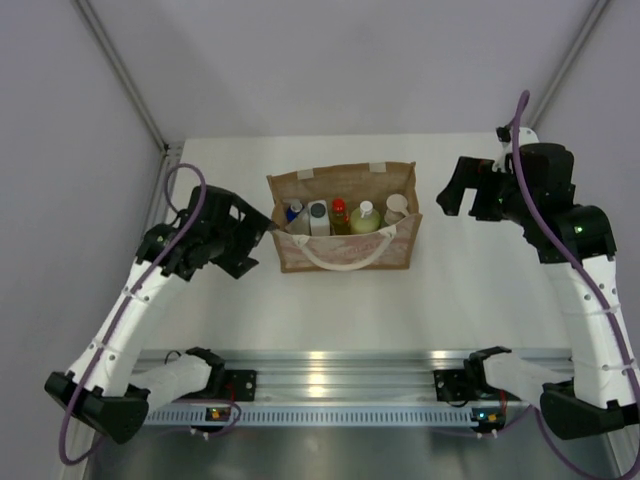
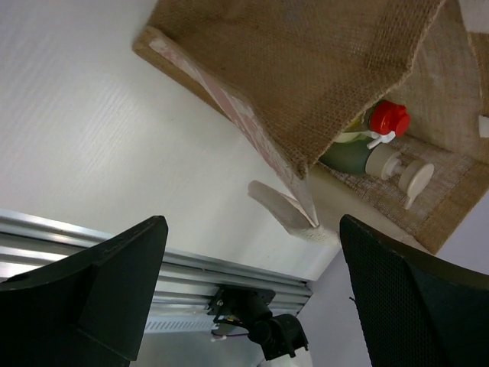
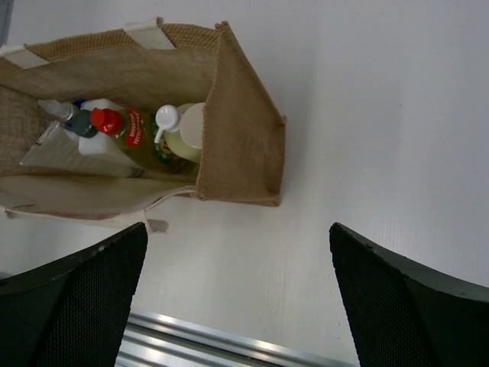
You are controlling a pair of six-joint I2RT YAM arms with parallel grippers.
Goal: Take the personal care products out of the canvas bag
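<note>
The canvas bag (image 1: 300, 258) stands upright at mid-table, its mouth open. Inside, in a row, are the personal care products: a bottle with a blue top (image 1: 293, 213), a white one with a grey cap (image 1: 319, 217), a yellow one with a red cap (image 1: 340, 214), a pale green pump bottle (image 1: 364, 218) and a grey-green one with a white cap (image 1: 396, 208). My left gripper (image 1: 255, 240) hangs open just left of the bag. My right gripper (image 1: 447, 190) is open to the bag's right, a short gap away. Neither holds anything.
A cream loop handle (image 1: 345, 262) droops over the bag's front wall. The aluminium rail (image 1: 330, 375) with both arm bases runs along the near edge. Grey walls close in the table at the back and both sides.
</note>
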